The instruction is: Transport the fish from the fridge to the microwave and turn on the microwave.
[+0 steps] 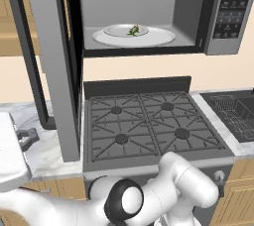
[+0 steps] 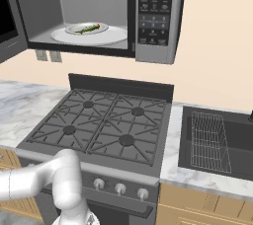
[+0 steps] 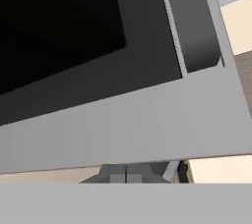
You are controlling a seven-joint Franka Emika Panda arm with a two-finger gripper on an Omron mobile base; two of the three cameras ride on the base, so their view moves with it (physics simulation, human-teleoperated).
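The microwave [image 1: 230, 7] [image 2: 153, 7] hangs over the stove with its door [image 1: 59, 71] swung wide open to the left. Inside, the small dark green fish [image 1: 134, 30] [image 2: 89, 28] lies on a little plate [image 1: 119, 31] on top of the white turntable [image 1: 161, 37]. My gripper [image 1: 30, 137] sits at the far left, on the outer side of the open door near its lower edge. In the hand view the door's black window [image 3: 59, 26] and grey frame [image 3: 147, 120] loom close above my gripper [image 3: 126, 174], which is shut with nothing in it. The fridge is out of view.
Below the microwave is a four-burner gas stove [image 1: 149, 126] [image 2: 99, 125] with knobs [image 2: 120, 188] on its front. Marble counter [image 2: 20, 105] lies to the left. A dark sink with a wire rack [image 1: 233, 111] [image 2: 212, 140] is to the right.
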